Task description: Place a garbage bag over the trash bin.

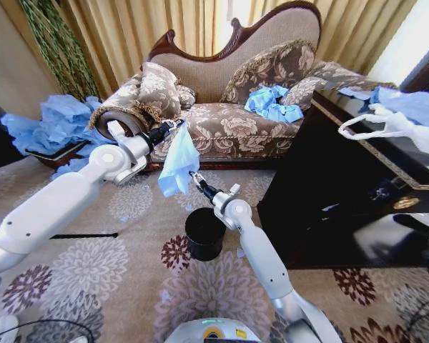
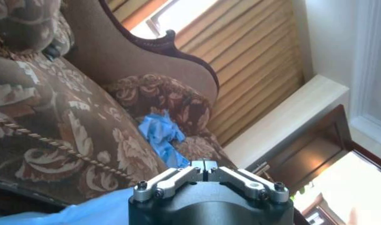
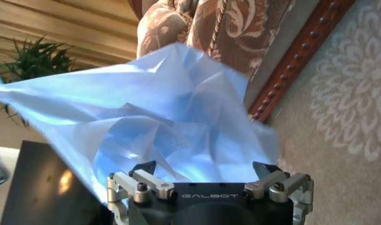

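The garbage bag (image 1: 179,161), thin and light blue, hangs crumpled in the air in front of the sofa, above and a little left of the trash bin. My left gripper (image 1: 177,126) is shut on its top edge; in the left wrist view the fingers (image 2: 203,165) are pressed together, with blue plastic (image 2: 84,213) beside them. My right gripper (image 1: 194,176) is at the bag's lower edge. In the right wrist view it (image 3: 205,171) stands open, with the bag (image 3: 171,117) billowing just ahead between its fingers. The trash bin (image 1: 205,234), small and black, stands upright on the carpet below.
A brown patterned sofa (image 1: 236,121) stands behind with blue bags (image 1: 272,103) heaped on its seat. More blue bags (image 1: 57,121) are piled at the left. A black cabinet (image 1: 343,193) on the right carries a white handled bag (image 1: 386,125). Flowered carpet (image 1: 129,271) surrounds the bin.
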Available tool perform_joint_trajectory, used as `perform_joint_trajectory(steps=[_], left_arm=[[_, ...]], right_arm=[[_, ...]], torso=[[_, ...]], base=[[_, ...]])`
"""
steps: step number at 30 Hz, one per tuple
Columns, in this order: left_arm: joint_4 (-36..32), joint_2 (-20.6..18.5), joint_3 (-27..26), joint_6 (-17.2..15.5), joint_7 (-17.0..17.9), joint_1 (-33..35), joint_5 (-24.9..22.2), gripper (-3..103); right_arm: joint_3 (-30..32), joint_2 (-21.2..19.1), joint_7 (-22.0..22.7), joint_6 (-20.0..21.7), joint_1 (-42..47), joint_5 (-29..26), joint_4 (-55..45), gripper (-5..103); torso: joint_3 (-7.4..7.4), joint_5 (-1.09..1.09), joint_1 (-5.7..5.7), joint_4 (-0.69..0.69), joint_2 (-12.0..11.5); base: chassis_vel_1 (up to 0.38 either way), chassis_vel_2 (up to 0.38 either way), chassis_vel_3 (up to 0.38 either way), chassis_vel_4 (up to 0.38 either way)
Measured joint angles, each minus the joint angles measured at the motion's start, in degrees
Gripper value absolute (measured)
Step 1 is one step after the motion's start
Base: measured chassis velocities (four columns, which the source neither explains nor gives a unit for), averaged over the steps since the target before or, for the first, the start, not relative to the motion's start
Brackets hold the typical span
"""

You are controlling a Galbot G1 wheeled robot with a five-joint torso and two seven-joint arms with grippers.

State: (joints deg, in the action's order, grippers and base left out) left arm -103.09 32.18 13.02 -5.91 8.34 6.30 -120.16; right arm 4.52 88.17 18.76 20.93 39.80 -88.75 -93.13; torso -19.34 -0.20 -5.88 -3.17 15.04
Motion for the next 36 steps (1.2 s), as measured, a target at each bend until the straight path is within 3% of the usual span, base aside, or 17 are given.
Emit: perform_joint_trajectory(steps=[21, 29, 31, 36], left_arm=[[-3.47, -1.55, -3.13, 1.16, 3.48, 0.48, -2.14, 0], [-6.60, -3.02, -6.88, 1.94, 5.05, 3.94, -2.91, 0], [-7.31, -4.19, -8.76, 1.99, 5.10, 5.80, -3.38, 0], [-8.09, -5.48, -11.31, 2.00, 4.94, 8.81, -3.56, 0]], right_arm=[[1.29, 3.95, -0.67, -2.10, -2.65, 2.56, -0.14, 100], [0.91, 3.96, -0.81, -3.75, -4.39, 8.15, 1.27, 100], [0.33, 4.07, -2.00, -5.07, -4.34, 12.53, 1.44, 100], [0.56, 4.08, -2.55, -6.40, -4.56, 14.97, 1.45, 100]], torso=[[0.00, 0.00, 0.00, 0.00, 0.00], [0.00, 0.00, 0.00, 0.00, 0.00], [0.00, 0.00, 0.00, 0.01, 0.00], [0.00, 0.00, 0.00, 0.00, 0.00]], base=[[0.000, 0.000, 0.000, 0.000], [0.000, 0.000, 0.000, 0.000], [0.000, 0.000, 0.000, 0.000], [0.000, 0.000, 0.000, 0.000]])
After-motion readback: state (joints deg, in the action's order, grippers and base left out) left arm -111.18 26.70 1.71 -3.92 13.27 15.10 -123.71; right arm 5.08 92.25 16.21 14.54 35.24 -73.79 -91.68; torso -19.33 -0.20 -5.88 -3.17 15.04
